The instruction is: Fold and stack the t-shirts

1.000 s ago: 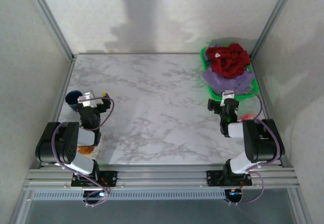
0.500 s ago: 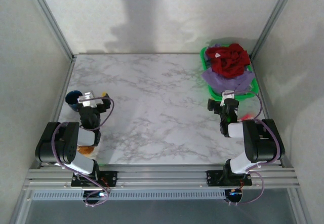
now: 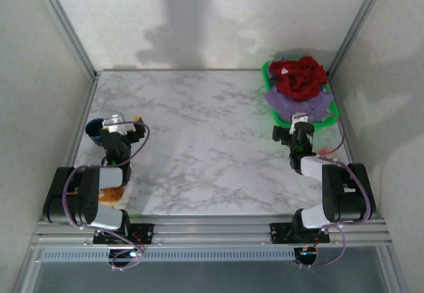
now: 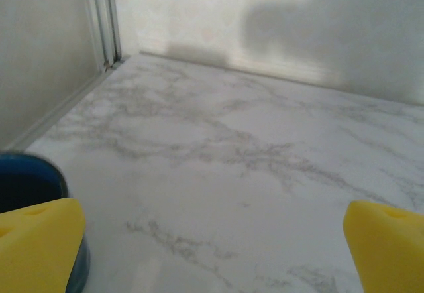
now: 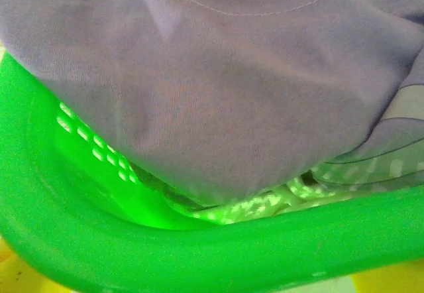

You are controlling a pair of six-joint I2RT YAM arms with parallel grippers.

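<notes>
Both shirts lay heaped in the bright green plastic basket (image 3: 270,111) at the far right corner of the white marble-patterned tabletop (image 3: 199,140). The deep red cloth t-shirt (image 3: 302,77) was crumpled on top, and the pale lavender cloth t-shirt (image 3: 297,104) lay under it, spilling over the near rim. No folding had begun.

The right tool (image 3: 296,132) hovered just beside that near rim. In its wrist view, yellow showed at both lower corners, so its jaws looked spread wide and held nothing. Green rim and draped lavender cloth lay directly ahead.

The left tool (image 3: 120,126) waited over bare marble on the far left. Its yellow pads (image 4: 36,240) were set wide apart and empty, with a dark blue round cup (image 4: 26,187) just beside the left one.

The main risk was probably the rim. A slightly low approach could close the jaws on plastic or mesh rather than cloth. Because the lavender shirt was pinned beneath the red one, pulling it might drag both shirts out in a tangle. It could also slide or tip the basket, which looked light. A shallow pinch on the loose hem might slip free. On the left, any sideways sweep could knock the cup.
</notes>
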